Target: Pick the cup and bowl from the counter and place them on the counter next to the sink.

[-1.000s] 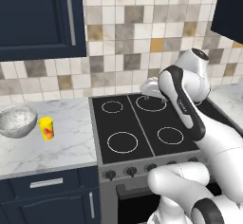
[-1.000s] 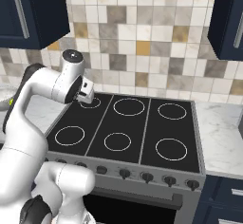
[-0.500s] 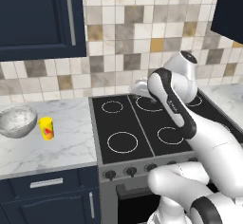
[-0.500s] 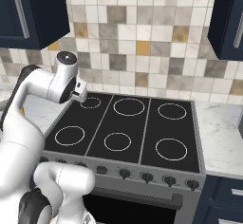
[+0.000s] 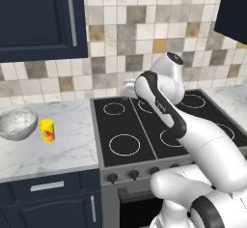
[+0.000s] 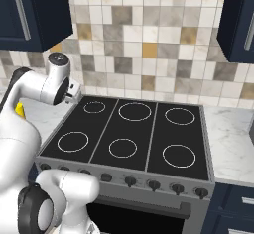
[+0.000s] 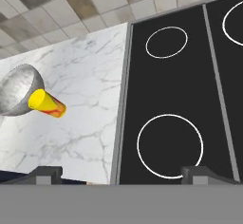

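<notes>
Right now the pincer (image 5: 126, 90) hangs in the air over the back left part of the black stove top (image 5: 144, 135), near the tiled wall (image 5: 120, 43), with its two fingers spread wide apart and nothing between them. In the hand view the dark fingertips (image 7: 45, 173) stand far from each other at the bottom, one over the marble and one over the stove.

The cup (image 5: 47, 130) stands upright on the white marble bench (image 5: 62, 145) to the left of the stove, well apart from the pincer. The bowl (image 5: 17, 123) sits just beside it on its left, close enough that from the hand view the cup (image 7: 46, 104) overlaps the bowl (image 7: 16, 90); I cannot tell whether they touch. Both rest well back from the bench's front edge.

From the right base view the pincer (image 6: 74, 93) sits at the stove's far left corner, and a sliver of the yellow cup (image 6: 19, 110) peeks out behind the white arm (image 6: 30, 87). Navy cabinets (image 5: 38, 19) hang above the bench
</notes>
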Robot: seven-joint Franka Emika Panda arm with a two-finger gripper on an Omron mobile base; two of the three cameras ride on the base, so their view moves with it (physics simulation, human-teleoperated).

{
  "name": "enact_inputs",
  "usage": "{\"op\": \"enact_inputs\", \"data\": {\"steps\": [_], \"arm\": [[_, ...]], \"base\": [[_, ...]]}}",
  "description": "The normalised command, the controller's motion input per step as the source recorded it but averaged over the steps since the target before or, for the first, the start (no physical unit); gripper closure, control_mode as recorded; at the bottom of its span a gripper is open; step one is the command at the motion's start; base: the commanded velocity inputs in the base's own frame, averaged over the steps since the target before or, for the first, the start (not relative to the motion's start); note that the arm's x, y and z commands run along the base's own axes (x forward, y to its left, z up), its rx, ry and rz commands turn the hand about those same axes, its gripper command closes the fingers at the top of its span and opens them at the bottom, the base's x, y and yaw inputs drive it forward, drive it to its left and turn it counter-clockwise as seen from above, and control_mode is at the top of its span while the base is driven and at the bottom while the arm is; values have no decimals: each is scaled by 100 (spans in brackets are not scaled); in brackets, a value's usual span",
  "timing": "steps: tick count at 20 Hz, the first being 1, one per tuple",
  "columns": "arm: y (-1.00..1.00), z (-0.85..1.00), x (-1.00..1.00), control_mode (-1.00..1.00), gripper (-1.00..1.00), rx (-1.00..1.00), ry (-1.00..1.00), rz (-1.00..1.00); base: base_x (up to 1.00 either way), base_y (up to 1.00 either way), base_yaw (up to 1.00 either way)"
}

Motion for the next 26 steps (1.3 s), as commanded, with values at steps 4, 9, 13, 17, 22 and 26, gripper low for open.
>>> {"op": "enact_inputs", "data": {"steps": [4,9,13,17,22,26], "arm": [[42,-12,14,-100,-100,0,0,0],[38,-19,2,-100,-100,0,0,0],[38,-20,1,-100,-100,0,0,0],[33,-21,0,-100,-100,0,0,0],[28,-14,0,-100,-100,0,0,0],[26,-11,0,-100,-100,0,0,0]], "base": [[0,0,0],[0,0,0],[0,0,0],[0,0,0],[0,0,0],[0,0,0]]}}
